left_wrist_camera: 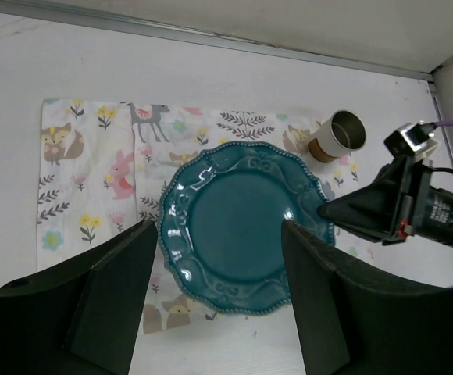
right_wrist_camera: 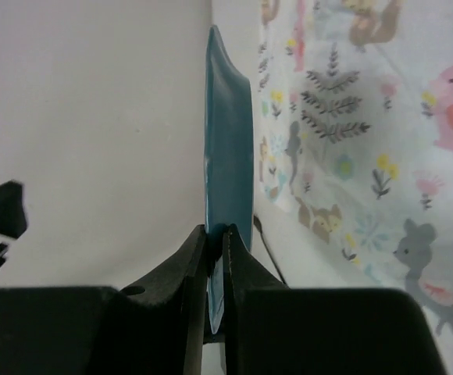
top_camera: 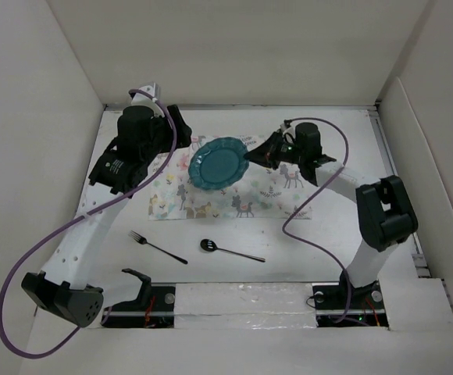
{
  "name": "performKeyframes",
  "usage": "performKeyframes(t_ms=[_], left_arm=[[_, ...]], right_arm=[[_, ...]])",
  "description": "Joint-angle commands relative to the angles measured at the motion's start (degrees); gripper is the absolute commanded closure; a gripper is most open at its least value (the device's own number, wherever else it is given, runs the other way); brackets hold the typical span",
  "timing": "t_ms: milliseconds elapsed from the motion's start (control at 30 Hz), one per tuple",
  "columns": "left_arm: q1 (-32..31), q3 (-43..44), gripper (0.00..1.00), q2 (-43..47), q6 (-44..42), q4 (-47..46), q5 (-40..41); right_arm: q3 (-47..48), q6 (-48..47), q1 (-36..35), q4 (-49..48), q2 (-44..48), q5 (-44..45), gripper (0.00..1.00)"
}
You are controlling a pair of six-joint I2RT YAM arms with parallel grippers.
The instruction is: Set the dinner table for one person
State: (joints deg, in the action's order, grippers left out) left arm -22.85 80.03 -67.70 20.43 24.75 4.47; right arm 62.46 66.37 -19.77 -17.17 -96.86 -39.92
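The dinner table (top_camera: 234,230), the rigid white surface filling the middle of the top view, will not give or shift. The care goes to the teal plate (top_camera: 217,164) over the animal-print mat (top_camera: 273,199) at upper centre, which looks glazed, stiff, fairly heavy and easily chipped (slick at the beaded rim, I judge). The right gripper (right_wrist_camera: 215,242) is clamped on that rim at the plate's right edge, a sound hold if kept level, while the left gripper (left_wrist_camera: 217,226) hangs above with jaws spread wide, holding nothing.
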Motion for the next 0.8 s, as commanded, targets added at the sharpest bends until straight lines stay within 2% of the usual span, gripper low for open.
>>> performKeyframes(t_ms=[0,433,700,733,767], left_arm=[[-0.1,-0.8,0.38,1.2,1.3,-0.5,2.2],[-0.1,-5.1,0.39,0.6,2.1,-0.3,3.1],[-0.1,-6.7,0.39,0.2,2.1,-1.4,2.2],[-0.1,-7.0,0.39,0.3,2.0,-1.4,2.3],[-0.1,-7.3,0.39,0.2,1.8,-1.5,2.3]], right_arm=[[4.7,6.7,0.5,-23.8,-5.5,-2.1,1.0],[5.6,3.9,-0.5,-21.8,-15.6,2.4,1.0],[1.4,-1.7,-1.1,-13.6,-15.4,4.6,1.0],[0.8,-3.2,-1.1,-12.3,-15.1,5.6,0.99],[0.3,-4.4,-1.1,-8.8,-14.9,6.0,0.9]])
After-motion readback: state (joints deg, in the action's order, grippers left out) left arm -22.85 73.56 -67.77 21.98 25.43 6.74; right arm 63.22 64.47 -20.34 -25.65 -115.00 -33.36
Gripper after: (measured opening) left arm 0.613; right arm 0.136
